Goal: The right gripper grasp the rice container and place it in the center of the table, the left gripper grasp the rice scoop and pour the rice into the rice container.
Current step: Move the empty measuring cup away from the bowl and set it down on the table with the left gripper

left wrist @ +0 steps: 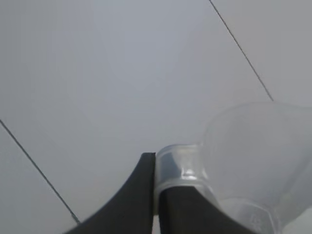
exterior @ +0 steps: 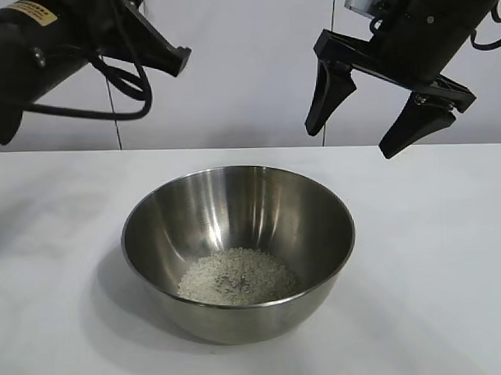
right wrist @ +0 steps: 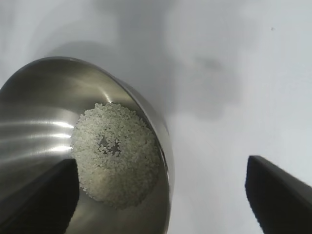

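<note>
One rice container [exterior: 239, 250], a shiny steel bowl, sits on the white tabletop [exterior: 55, 244] around its middle, a bit toward the near edge. In its bottom lies a single pale heap of rice [exterior: 235, 277], thin enough at the centre that a speck of steel shows through in the right wrist view. The one rice scoop [left wrist: 253, 161], a clear plastic cup, is up in the air, not on the tabletop: the left end effector [left wrist: 155, 195] has its two dark fingers pressed together on the cup's small handle, and no rice can be made out in the cup. From the front that arm sits high above the far left corner. The right end effector [exterior: 371, 109] hangs above the far right part of the tabletop, fingers spread wide and holding nothing. Behind stands a plain pale wall [exterior: 246, 64] with thin vertical seams.
</note>
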